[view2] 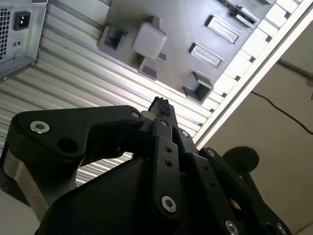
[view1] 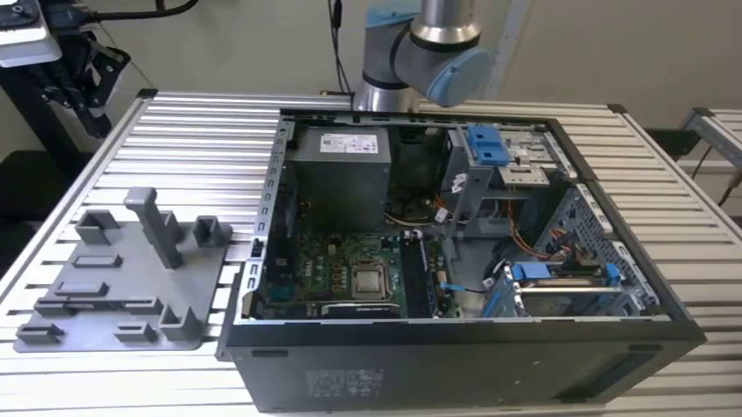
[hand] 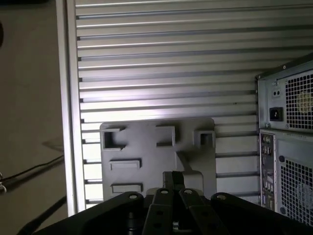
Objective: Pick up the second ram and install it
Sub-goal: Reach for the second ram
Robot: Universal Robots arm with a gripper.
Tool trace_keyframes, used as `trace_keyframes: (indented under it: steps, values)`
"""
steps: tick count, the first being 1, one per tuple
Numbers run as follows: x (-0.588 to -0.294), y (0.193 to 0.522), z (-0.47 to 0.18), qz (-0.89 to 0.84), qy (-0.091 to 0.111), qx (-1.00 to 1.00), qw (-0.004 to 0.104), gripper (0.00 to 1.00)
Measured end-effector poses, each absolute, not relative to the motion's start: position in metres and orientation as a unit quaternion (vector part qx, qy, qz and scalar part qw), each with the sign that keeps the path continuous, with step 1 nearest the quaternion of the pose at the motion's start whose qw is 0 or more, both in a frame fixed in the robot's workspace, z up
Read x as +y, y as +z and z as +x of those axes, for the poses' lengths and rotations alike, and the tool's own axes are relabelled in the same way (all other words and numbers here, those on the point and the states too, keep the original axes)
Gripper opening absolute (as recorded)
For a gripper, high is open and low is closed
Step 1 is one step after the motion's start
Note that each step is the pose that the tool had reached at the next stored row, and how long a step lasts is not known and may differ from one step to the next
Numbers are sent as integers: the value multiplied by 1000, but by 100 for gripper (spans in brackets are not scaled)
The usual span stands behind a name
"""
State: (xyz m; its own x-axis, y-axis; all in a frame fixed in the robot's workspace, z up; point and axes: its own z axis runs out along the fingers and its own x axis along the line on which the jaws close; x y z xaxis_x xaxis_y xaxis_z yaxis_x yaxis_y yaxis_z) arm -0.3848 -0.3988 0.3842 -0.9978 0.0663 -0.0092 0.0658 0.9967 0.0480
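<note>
dark-blue ram (view1: 428,278) in case (view1: 464,373), end effector (hand: 171,178) shut

Robotics lab: slatted aluminium table (view1: 197,139), opened computer case (view1: 464,356) at centre, grey fixture plate (view1: 128,287) at 9 o'clock, robot arm (view1: 429,52) at 12.

Count, exterior view: one open computer case (view1: 464,347) is sitting at centre frame, one grey fixture plate (view1: 208,278) is lying lower left, one arm (view1: 435,61) is hanging top centre, one tabletop (view1: 197,139) is carrying them. Second wrist view: one tool (view2: 160,104).
</note>
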Motion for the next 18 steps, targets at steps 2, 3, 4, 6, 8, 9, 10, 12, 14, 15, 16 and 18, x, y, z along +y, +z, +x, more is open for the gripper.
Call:
trace_keyframes:
  steps: [2, 3, 4, 6, 8, 9, 10, 12, 14, 15, 16, 18]
  values:
    - [-399, 384, -392, 33, 24, 999, 5, 11]
    - [-399, 384, -395, 33, 24, 999, 5, 11]
    - [-399, 384, -399, 33, 24, 999, 5, 11]
    - [-399, 384, -403, 33, 24, 999, 5, 11]
    - [-399, 384, -403, 33, 24, 999, 5, 11]
    - [-399, 384, -403, 33, 24, 999, 5, 11]
    - [-399, 384, -403, 33, 24, 999, 5, 11]
    - [-399, 384, -403, 33, 24, 999, 5, 11]
    - [-400, 384, -403, 33, 24, 999, 5, 11]
    - [-401, 384, -404, 33, 24, 999, 5, 11]
    - [-403, 384, -403, 33, 24, 999, 5, 11]
    - [-407, 384, -403, 33, 24, 999, 5, 11]
